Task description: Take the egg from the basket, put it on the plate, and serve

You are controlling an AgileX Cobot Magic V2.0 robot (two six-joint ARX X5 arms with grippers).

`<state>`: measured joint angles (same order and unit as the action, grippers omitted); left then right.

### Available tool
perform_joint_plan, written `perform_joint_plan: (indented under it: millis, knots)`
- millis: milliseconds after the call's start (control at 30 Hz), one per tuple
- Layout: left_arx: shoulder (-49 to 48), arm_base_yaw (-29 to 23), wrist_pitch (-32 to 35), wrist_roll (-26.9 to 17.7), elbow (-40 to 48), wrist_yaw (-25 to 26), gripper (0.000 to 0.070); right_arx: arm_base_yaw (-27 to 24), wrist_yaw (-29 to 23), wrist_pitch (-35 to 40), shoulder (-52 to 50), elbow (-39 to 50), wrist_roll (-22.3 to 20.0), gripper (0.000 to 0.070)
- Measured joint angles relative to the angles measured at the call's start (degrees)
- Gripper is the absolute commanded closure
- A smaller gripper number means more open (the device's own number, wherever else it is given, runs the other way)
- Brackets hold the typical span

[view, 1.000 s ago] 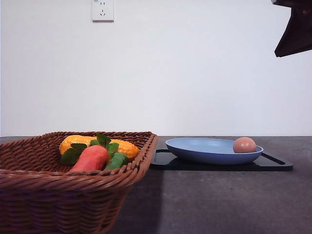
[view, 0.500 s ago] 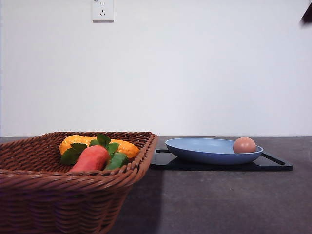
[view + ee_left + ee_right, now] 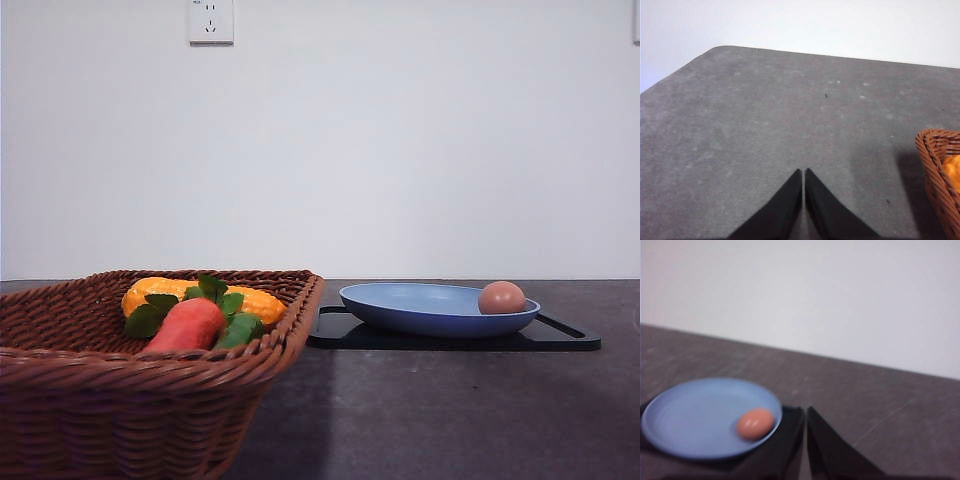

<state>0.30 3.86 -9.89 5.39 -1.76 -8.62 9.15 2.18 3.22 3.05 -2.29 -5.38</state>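
Wicker fills the near left of the front view: the basket [image 3: 140,385] sits closest, its braided rim flaring outward, and inside it lie an orange-red carrot [image 3: 188,324] with green leaves and, behind that, a bumpy yellow-orange vegetable [image 3: 150,293]. Farther back and to the right on the dark grey worktop [image 3: 450,410], a flat black tray [image 3: 560,338] carries the light blue plate [image 3: 420,312]. The egg [image 3: 501,297] rests in the plate against its right rim, apart from the basket; in the right wrist view its long axis lies roughly level, tilted slightly up toward the rim side, and which end is the pointed one cannot be told. The right gripper [image 3: 805,412] shows its jaws drawn together with just a thin slit between them, holding nothing, raised out of the front view, away from the tray and plate, clear of the egg. The left gripper [image 3: 803,174] likewise has its jaws pressed shut and empty over bare worktop, with the basket's corner off to one side. A white wall socket [image 3: 211,20] sits high on the far wall.
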Motion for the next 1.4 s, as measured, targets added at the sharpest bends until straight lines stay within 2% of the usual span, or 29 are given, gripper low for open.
perform_joint_plan:
  millis: [100, 300, 433, 833, 1400]
  knots:
    - [0.00, 0.00, 0.00, 0.00, 0.00, 0.00, 0.0700, -0.36, 2.30, -1.43, -1.48, 1.40, 0.53, 0.0700]
    - [0.00, 0.00, 0.00, 0.00, 0.00, 0.00, 0.0700, -0.38, 2.38, -8.15, -2.73, 1.41, 1.74, 0.0700]
    - [0.02, 0.00, 0.04, 0.00, 0.00, 0.00, 0.0700, -0.38, 2.15, -12.73, -2.65, 1.38, 4.57, 0.0700]
    - [0.00, 0.00, 0.07, 0.00, 0.00, 0.00, 0.0700, -0.38, 2.14, -9.47, -2.69, 1.39, 5.89, 0.0700]
    - [0.00, 0.00, 0.07, 0.00, 0.00, 0.00, 0.0700, -0.38, 2.14, -9.40, -2.69, 1.39, 5.89, 0.0700]
